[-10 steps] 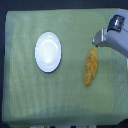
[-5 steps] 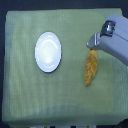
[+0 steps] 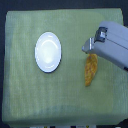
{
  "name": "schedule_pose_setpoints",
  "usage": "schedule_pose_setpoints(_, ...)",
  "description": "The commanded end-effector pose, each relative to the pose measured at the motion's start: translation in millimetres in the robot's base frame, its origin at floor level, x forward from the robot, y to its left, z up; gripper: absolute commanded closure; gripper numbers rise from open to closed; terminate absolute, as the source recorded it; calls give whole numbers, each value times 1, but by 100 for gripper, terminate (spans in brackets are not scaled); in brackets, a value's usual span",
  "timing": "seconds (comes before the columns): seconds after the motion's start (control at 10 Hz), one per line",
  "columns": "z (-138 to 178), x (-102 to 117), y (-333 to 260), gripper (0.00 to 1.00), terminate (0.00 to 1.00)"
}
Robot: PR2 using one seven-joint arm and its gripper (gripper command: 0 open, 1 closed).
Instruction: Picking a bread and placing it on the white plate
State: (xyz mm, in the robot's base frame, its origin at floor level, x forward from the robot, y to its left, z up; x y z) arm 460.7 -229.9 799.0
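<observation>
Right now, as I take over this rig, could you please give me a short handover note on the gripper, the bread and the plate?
Gripper: at the upper end of the bread, on the exterior view's right; whether it is open or shut cannot be told from this view.
Bread: lying on the green cloth, no sign that it is lifted.
White plate: empty, toward the exterior view's left of the bread, apart from it.
Done: the arm is at the bread.
Left: secure the grasp, lift, carry to the plate, set down.
</observation>
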Motion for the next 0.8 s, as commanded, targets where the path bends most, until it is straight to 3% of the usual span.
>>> schedule_pose_setpoints(0.0, -45, 2, -1, 0, 0)
schedule_pose_setpoints(0.7, -73, -9, -7, 0, 0)
